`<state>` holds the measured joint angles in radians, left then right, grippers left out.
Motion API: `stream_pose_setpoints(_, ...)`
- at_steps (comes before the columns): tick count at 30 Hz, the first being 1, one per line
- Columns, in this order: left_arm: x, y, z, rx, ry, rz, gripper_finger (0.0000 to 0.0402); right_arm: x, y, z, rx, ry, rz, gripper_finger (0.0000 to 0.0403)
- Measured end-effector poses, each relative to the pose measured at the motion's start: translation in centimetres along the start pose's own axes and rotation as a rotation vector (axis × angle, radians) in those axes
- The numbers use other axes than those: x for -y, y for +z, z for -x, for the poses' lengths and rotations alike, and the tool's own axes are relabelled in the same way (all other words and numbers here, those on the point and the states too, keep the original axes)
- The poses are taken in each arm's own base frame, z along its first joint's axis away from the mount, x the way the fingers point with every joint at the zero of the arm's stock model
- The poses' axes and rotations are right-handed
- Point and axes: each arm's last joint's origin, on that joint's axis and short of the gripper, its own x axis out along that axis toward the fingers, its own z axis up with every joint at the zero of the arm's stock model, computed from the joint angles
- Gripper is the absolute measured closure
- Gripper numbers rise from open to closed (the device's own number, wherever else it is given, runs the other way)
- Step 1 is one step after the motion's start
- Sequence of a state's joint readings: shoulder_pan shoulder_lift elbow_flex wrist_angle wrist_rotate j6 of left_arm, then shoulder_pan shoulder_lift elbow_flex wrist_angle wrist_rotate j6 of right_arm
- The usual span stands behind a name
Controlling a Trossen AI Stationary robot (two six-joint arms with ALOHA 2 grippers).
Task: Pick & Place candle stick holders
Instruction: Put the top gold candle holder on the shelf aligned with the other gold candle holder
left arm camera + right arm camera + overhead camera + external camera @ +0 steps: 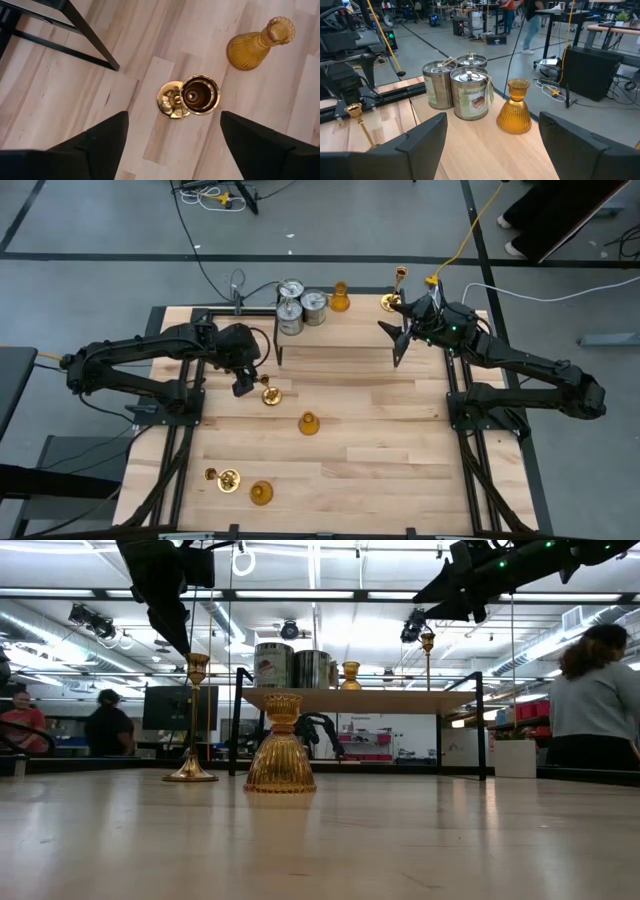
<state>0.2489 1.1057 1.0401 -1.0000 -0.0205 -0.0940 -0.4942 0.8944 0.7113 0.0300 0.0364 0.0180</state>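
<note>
A brass candle stick holder (192, 95) stands upright on its round base (270, 394) on the table, left of centre. My left gripper (173, 120) hangs just above it, pointing steeply down, open, with its fingers on either side of the holder and clear of it. An amber holder (308, 423) stands to its right. On the raised shelf (345, 320) at the far edge stand three silvery cylinders (465, 90), an amber holder (515, 107) and a brass one (397, 288). My right gripper (392, 343) hovers open and about level over the shelf's right end.
Near the front left lie another brass holder (222, 477) and an amber one (262, 493). The shelf's black legs (92, 37) stand close to my left gripper. People show in the room behind (595, 690).
</note>
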Motion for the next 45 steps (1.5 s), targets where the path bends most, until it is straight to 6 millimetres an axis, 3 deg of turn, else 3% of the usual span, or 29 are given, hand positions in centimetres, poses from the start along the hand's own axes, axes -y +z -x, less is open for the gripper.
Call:
stream_pose_setpoints(20,1.0,0.2,-0.7,-0.027,-0.088,-0.051,0.0071,0.0,0.0,0.0,0.0,0.0,-0.026,0.0085)
stream_pose_setpoints(45,1.9,2.1,-4.8,-0.074,-0.084,-0.116,0.0075,0.0,0.1,0.0,0.013,0.0,-0.02,0.0085)
